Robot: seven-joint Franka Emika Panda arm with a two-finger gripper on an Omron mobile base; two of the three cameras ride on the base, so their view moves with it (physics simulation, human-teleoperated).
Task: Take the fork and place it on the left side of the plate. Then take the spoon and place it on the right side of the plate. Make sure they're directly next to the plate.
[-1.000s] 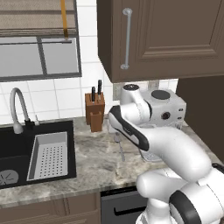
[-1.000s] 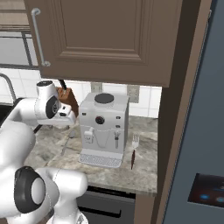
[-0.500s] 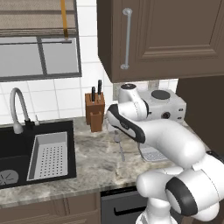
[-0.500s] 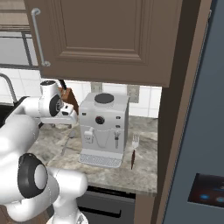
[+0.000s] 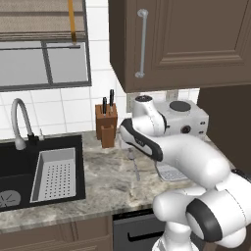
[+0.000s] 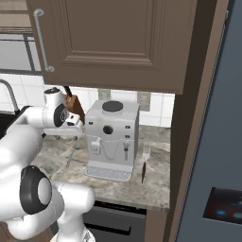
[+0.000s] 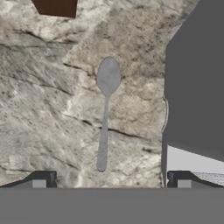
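The all-grey spoon (image 7: pixel 104 118) lies flat on the marble counter, bowl toward the knife block, and also shows in front of the block (image 5: pixel 134 165). My gripper (image 7: pixel 111 181) hangs over its handle end, open, with one fingertip (image 7: pixel 43 179) on each side and nothing between them. The dark-handled fork (image 6: pixel 144 164) lies on the counter to the right of the coffee machine (image 6: pixel 112 137), tines toward the wall. The plate is out of view.
A wooden knife block (image 5: pixel 106 125) stands at the back wall just beyond the spoon. The coffee machine (image 7: pixel 197 87) stands close beside the spoon. A black sink (image 5: pixel 29 169) with a grey drainer lies to the left. Cabinets hang overhead.
The arm has shifted only slightly above the spoon. The gripper stays open, and the spoon and fork have not moved.
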